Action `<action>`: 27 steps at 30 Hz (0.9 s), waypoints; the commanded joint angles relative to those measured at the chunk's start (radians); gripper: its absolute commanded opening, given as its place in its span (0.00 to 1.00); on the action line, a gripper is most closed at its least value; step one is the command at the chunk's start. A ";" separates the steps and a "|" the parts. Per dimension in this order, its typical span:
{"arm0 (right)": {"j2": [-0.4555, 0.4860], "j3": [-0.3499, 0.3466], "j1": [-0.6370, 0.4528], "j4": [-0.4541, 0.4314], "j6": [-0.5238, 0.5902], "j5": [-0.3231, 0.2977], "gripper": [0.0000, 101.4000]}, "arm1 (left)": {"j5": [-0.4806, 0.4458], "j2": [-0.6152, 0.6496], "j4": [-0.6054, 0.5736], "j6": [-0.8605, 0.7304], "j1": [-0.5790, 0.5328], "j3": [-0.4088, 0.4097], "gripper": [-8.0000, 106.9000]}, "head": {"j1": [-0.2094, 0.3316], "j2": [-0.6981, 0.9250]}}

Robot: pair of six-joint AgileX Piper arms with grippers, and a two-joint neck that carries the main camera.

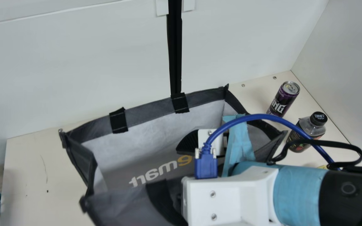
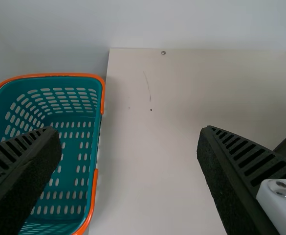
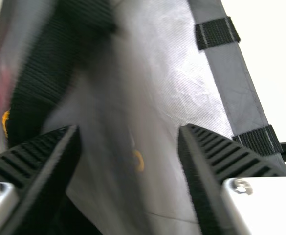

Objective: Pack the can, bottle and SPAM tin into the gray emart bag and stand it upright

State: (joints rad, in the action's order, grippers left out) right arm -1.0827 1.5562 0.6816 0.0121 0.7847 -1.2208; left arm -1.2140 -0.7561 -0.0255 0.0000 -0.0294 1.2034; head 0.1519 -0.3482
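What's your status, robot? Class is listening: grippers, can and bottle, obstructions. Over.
Left gripper, jaws open, over table; right gripper, jaws open, at mouth of gray bag. Can and bottle standing outside bag. Blue cable crosses main view of bottle.

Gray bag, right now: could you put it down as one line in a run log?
gray bag: mouth open | can, bottle: upright outside it | right gripper: open at bag's mouth | left gripper: open, empty

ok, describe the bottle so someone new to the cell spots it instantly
Start at the open gray bag and go just past its right side in the main view. The bottle stands there, clear-shouldered with a black cap; its neighbor, the can, is purple with a flat silver top.
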 commanded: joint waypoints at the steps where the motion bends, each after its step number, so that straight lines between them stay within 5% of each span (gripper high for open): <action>1: 0.007 -0.001 -0.004 0.005 -0.002 0.001 0.89 | 0.000 0.000 0.000 0.000 0.000 0.000 0.85 | 0.023 -0.001; 27: 0.075 0.028 0.025 0.083 -0.141 0.001 0.94 | 0.000 0.000 0.000 0.000 0.000 0.000 0.85 | 0.023 -0.001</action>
State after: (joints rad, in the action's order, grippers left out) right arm -1.0080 1.5790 0.7056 0.0941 0.6511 -1.2207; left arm -1.2140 -0.7561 -0.0255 0.0000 -0.0294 1.2034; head 0.1519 -0.3467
